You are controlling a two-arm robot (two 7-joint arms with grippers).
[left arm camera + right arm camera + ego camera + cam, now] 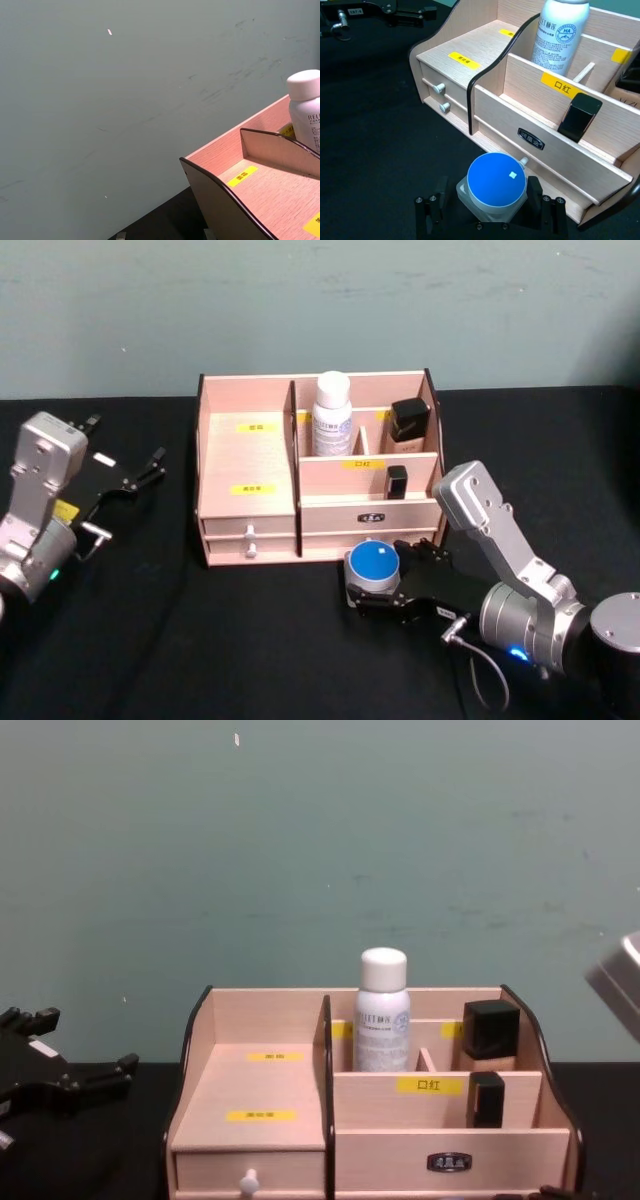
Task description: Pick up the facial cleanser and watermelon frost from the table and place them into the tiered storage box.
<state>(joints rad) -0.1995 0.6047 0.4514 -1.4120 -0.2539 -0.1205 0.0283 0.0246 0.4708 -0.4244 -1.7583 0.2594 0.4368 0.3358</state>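
Watermelon frost, which I take the small round blue-lidded jar to be, sits between the fingers of the right tool, which is still open around its clear base. Jar and tool are low at the black surface, just in front of the tiered storage box and near the front panel of its right half. Whether the jar rests on the surface or is lifted clear of it I cannot tell. Behind that panel the stepped compartments rise. A small black case stands in the middle tier and a dark-capped bottle in the rear right compartment. A tall white bottle stands upright in the rear compartment beside it. That white bottle is most likely the facial cleanser, so I judge one half of the task done. The other half is at its grasp: the jar is not yet held, nor in the box. It has to be raised above the front wall, carried over a free compartment and let go. Well apart on the far side of the box, the left tool hangs idle above the surface; it is open
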